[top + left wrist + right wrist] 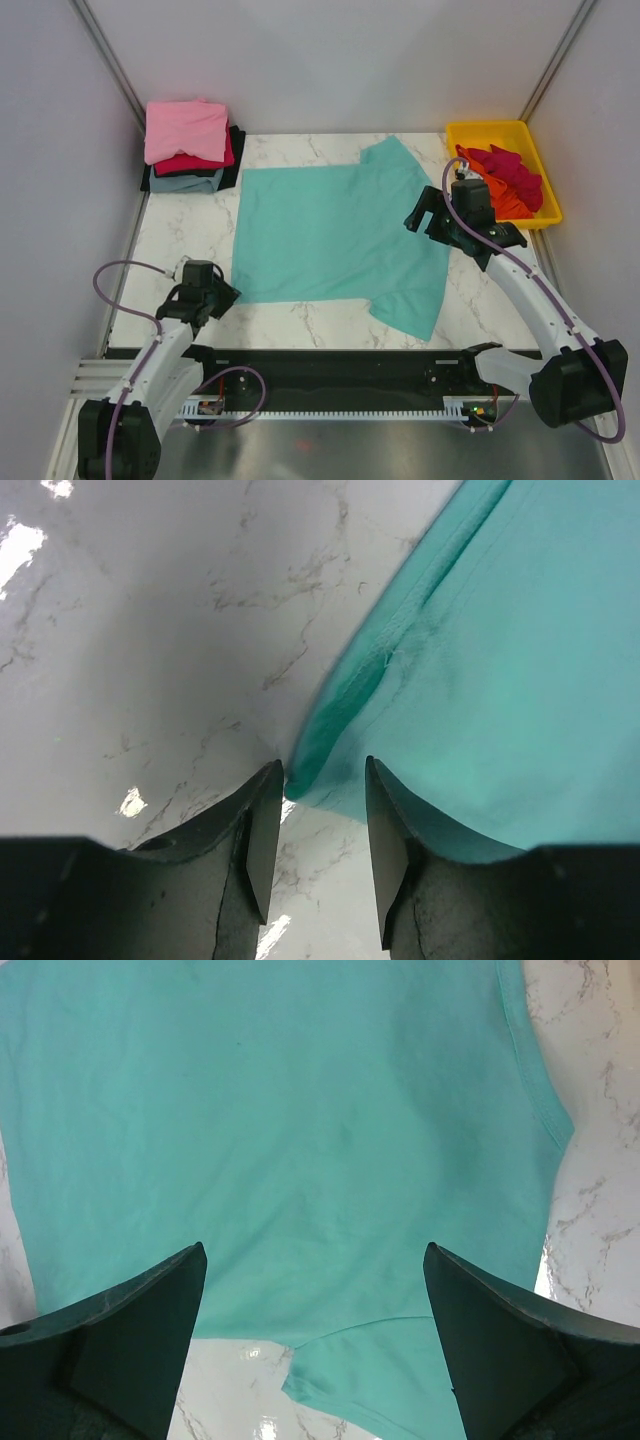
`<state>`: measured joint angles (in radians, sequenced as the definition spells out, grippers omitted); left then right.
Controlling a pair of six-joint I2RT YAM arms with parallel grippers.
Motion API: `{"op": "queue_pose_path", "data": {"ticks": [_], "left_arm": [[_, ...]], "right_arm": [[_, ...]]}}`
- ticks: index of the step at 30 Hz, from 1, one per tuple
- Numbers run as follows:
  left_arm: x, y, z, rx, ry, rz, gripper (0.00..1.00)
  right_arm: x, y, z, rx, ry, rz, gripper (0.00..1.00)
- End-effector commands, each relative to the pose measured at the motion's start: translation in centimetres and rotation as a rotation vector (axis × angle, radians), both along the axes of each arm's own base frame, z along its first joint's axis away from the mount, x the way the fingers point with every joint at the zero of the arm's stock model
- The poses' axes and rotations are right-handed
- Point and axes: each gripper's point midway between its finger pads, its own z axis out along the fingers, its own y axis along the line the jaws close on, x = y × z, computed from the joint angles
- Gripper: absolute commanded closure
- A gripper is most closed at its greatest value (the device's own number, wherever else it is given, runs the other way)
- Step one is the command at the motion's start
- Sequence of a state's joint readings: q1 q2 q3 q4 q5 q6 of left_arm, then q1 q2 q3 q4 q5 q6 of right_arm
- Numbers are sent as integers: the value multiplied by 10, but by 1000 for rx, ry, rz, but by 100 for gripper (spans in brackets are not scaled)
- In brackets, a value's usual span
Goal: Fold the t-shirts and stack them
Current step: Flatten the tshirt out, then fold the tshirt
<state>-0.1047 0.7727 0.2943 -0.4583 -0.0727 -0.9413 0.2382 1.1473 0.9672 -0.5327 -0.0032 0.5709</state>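
Observation:
A teal-green t-shirt [335, 235] lies spread flat on the marble table [180, 240]. My left gripper [224, 293] is low at the shirt's near-left corner. In the left wrist view the left gripper [322, 764] is open, and the corner of the teal shirt [500, 680] lies between the fingertips. My right gripper [425, 218] hovers over the shirt's right side. In the right wrist view the right gripper [314, 1248] is wide open and empty above the teal cloth [300, 1110], near a sleeve [400, 1370]. A folded stack stands at the back left: pink shirt [185, 130] on top, then crimson [208, 161], grey-blue [185, 183] and black [235, 160].
A yellow tray [495, 132] at the back right holds crumpled red and orange shirts [510, 180], just behind my right arm. Grey walls close in the table on the left, right and back.

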Motion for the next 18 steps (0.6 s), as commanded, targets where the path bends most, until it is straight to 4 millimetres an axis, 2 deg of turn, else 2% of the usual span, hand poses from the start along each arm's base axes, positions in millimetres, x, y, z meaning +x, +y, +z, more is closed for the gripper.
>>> {"op": "queue_pose_path", "data": {"ticks": [1,7,9,10,12,13,14,16,17,18], "left_arm": [[11,-4,-1,-22,-55,3,53],[9,-9,-11,-33,-56,-12,60],[9,-10,-10,-33,-57,-18,65],[10,-11,-10,-36,-61,-22,72],[11,-12,-7,-35,-70,-32,82],[12,-12,-5,-37,-77,-35,93],[14,-12,-2,-33,-84,-35,98],[22,-11,8,-23,-109,-38,98],[26,-9,12,-4,-118,-42,98],[34,-8,22,8,-139,-41,98]], "right_arm": [[2,-5,-5,-30,3,-9,2],[-2,-11,-8,-50,6,-33,2],[-8,-29,-14,-105,29,-118,2],[-11,-35,-9,-106,18,-159,2],[-19,-42,-14,-110,30,-201,2],[-25,-41,-13,-81,29,-222,2],[-33,-42,-24,-77,57,-230,2],[-49,-34,-37,-37,103,-216,2],[-61,-30,-53,-28,149,-222,4],[-72,-16,-62,-31,173,-178,4]]}}
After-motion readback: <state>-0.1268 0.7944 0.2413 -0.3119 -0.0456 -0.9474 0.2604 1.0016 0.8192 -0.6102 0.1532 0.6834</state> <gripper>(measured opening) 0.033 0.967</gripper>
